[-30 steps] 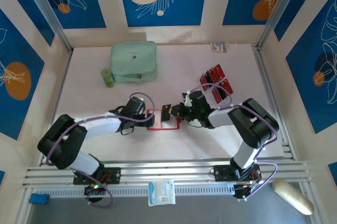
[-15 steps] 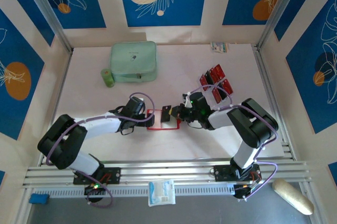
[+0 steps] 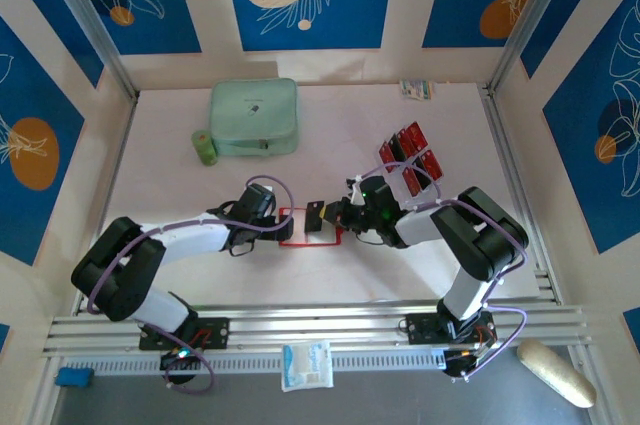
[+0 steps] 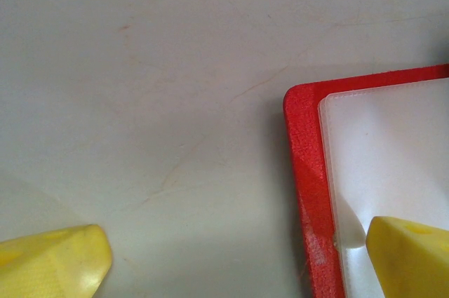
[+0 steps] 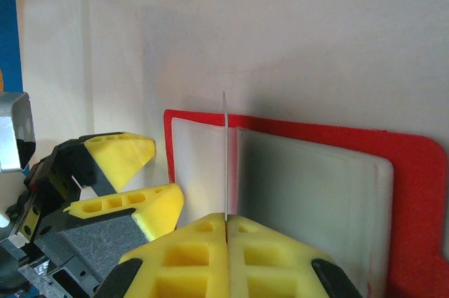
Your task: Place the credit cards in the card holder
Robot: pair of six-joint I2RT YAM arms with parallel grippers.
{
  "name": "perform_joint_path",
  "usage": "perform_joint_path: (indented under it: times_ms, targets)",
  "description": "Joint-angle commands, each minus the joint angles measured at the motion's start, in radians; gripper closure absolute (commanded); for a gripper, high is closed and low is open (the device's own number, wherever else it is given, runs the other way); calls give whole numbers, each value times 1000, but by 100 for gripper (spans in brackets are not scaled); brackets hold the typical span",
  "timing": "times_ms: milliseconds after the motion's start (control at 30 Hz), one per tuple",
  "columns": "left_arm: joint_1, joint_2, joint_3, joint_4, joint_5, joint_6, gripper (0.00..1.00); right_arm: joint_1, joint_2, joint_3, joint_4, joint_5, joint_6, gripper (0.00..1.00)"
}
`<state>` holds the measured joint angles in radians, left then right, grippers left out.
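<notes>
While the right claw pinches 1 card edge-on above the open wallet, the left claw stands spread, 1 finger over the wallet's edge on the counter. More cards sit well apart, farther back to the right.

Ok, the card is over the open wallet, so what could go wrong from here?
1. The right gripper pinches the card edge-on over the wallet. If that edge misses the opening of the clear sleeve, the card may skid across the top or buckle.
2. The left gripper is open, with one finger on the wallet's corner. A push from the card could pivot the wallet.
</notes>
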<state>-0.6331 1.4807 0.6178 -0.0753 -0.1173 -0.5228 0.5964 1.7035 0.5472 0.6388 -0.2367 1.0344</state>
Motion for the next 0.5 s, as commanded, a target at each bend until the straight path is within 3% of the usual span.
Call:
perform_joint_path:
  times_ms: [0, 467]
  targets:
    - [7, 63, -47, -37, 22, -20, 1, 9, 16, -13, 16, -13, 8, 100]
    - [9, 64, -50, -32, 25, -20, 1, 17, 43, -33, 47, -22, 27, 100]
